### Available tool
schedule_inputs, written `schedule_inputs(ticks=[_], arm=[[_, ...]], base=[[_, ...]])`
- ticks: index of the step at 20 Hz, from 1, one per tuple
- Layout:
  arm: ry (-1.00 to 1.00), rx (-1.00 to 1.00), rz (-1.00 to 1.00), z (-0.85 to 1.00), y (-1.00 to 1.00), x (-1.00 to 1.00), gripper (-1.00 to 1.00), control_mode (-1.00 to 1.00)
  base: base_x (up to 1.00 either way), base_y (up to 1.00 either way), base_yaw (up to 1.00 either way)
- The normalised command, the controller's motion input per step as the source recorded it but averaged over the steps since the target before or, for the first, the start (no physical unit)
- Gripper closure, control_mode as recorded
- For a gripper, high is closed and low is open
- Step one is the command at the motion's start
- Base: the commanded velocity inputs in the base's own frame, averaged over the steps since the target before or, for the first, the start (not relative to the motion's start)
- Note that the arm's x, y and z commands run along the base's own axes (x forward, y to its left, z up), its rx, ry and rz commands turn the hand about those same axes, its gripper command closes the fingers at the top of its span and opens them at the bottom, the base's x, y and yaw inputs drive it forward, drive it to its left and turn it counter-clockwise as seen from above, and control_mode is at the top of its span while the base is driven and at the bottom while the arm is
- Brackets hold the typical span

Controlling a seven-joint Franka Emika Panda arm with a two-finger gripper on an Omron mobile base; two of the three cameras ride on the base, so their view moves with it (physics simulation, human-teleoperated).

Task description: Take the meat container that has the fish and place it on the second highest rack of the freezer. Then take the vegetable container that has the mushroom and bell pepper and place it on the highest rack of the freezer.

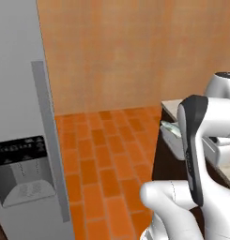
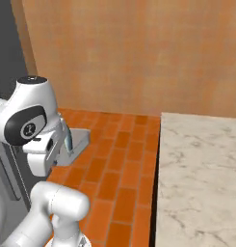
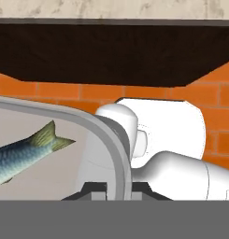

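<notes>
Meat container: grey tray, held aloft over the orange brick floor, its rim pinched by the gripper. Fish: seen lying inside it. Freezer: door closed; tray was kept well apart from it, beside the marble counter.

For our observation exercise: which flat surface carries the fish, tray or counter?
The grey tray, clamped at its rim in the gripper; the veined marble counter stands apart.

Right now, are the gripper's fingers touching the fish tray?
Touching. In the hand view the tray's rim runs down between the dark fingers at the bottom, with the fish lying inside.
</notes>
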Motion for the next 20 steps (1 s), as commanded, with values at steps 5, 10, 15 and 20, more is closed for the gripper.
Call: schedule_inputs(ticks=[5, 10, 15, 20], arm=[[0.0, 0.0, 0.0, 0.0, 0.0, 0.0, 1.0, 1.0], [0.0, 0.0, 0.0, 0.0, 0.0, 0.0, 1.0, 1.0], [0.0, 0.0, 0.0, 0.0, 0.0, 0.0, 1.0, 1.0], [0.0, 0.0, 0.0, 0.0, 0.0, 0.0, 1.0, 1.0]], base=[[1.0, -0.24, 0.19], [1.0, -0.19, 0.18], [1.0, -0.18, 0.19], [0.81, -0.14, 0.32]])
